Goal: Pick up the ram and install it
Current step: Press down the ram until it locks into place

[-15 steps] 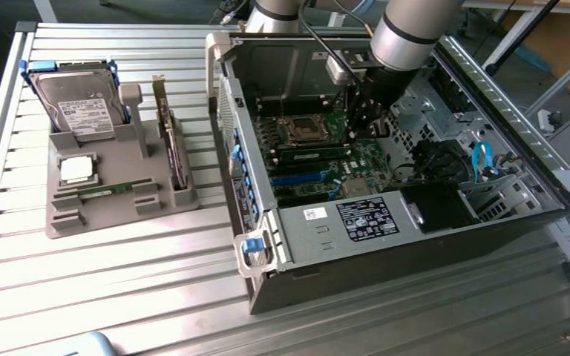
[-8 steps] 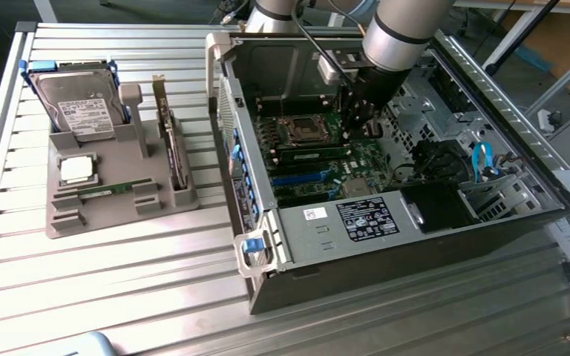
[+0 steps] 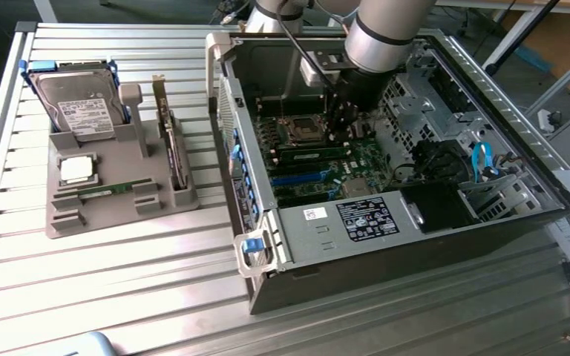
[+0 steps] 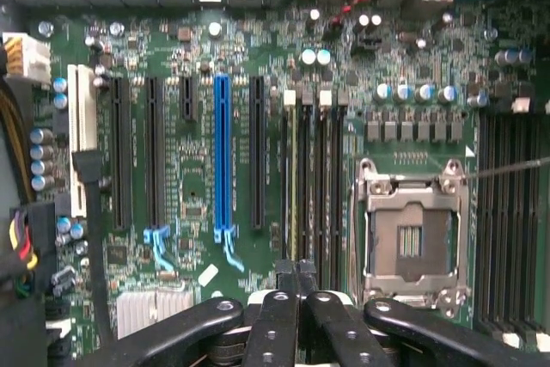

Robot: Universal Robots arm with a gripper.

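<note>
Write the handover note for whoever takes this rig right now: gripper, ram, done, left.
Gripper: shut, fingertips together, inside the open PC case, just above the motherboard's memory slots.
Ram: standing on edge in a memory slot beside the CPU socket, its near end under the fingertips.
Done: ram is off the tray side and in a slot.
Left: cannot tell whether it is fully seated and latched.

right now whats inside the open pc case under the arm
Inside the pc case: a green motherboard, an empty processor socket, a blue slot, and the gripper by a seated ram. The arm covers the area behind.
</note>
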